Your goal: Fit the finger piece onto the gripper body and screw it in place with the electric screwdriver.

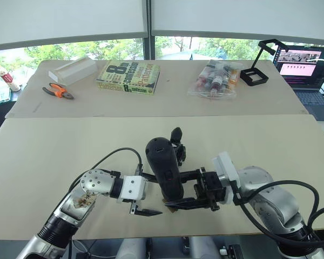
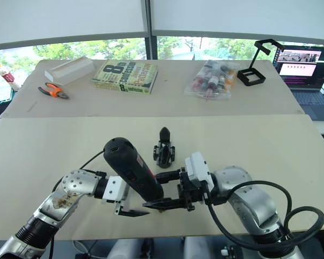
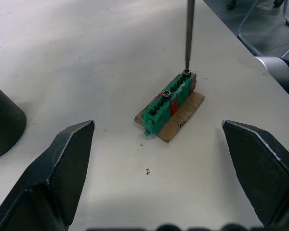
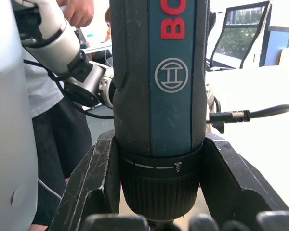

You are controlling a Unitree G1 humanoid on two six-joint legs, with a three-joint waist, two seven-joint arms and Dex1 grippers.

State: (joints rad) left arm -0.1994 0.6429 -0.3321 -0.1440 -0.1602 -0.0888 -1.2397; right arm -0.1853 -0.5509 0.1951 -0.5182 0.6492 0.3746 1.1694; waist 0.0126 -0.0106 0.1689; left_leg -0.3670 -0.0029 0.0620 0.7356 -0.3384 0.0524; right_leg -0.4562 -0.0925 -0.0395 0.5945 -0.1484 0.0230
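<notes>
Here, right gripper [image 2: 170,204] clamped on electric screwdriver [image 2: 132,168], bit tip on green block [image 3: 167,102], left gripper [image 3: 159,163] wide open w/ nothing, gripper body [image 2: 164,145] at 12 o'clock, finger piece can't be made out, bare table [image 2: 270,140] at 3.

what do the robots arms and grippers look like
Both arms are silver-grey metal segments with black joints and loose black cables. The left arm ends in a white block carrying the left gripper; the right arm has a white plate behind the black mechanism of the right gripper. Each gripper has two flat black fingers tapering to points.
</notes>
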